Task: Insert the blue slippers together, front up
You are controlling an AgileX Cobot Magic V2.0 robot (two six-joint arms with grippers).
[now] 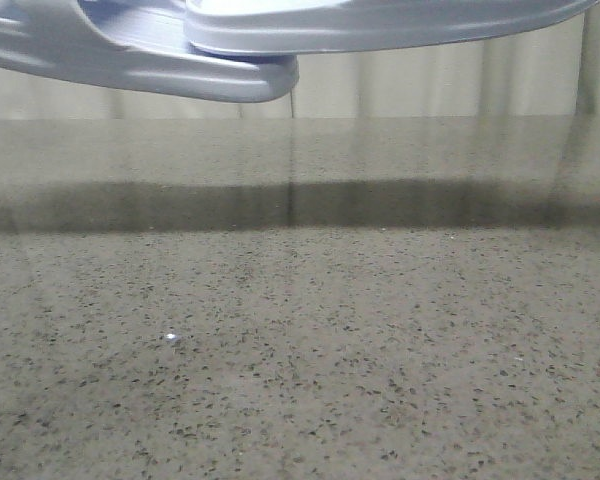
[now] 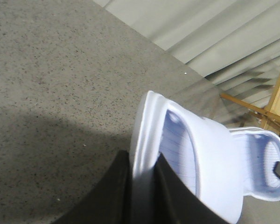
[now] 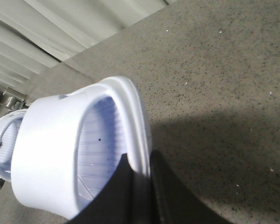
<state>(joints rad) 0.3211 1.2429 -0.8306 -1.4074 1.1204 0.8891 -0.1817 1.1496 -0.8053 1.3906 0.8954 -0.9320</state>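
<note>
Two slippers hang right up close to the front camera, high above the table (image 1: 300,330) and cut off by the upper edge of that view — one on the left (image 1: 130,55) with its sole turned toward the lens and a cut-out showing in its side, and one on the right (image 1: 380,22) that overlaps the first where they meet near the middle. Both are a very pale blue, with thick soles, and neither touches the table; a long dark band of shadow lies across the speckled grey surface beneath them. From the left wrist camera, the left claw (image 2: 143,191) is clamped on the side rim of its slipper (image 2: 210,158), one dark finger (image 2: 107,196) outside the sole edge and the other inside on the ridged footbed, just behind the wide strap. Past that strap the second slipper (image 2: 266,161) shows, its open end facing the first and lying just beside it; whether the two touch I cannot tell from here. The right wrist camera shows the same hold mirrored: the right claw (image 3: 140,196) pinches the rim of its own slipper (image 3: 60,154), two dark fingers either side of the sole edge, with the other slipper's ridged end (image 3: 7,140) peeking out beyond the strap. Pale pleated curtains (image 1: 430,85) hang behind the table's far edge, and one bit of wooden frame (image 2: 277,100) stands off to the side.
</note>
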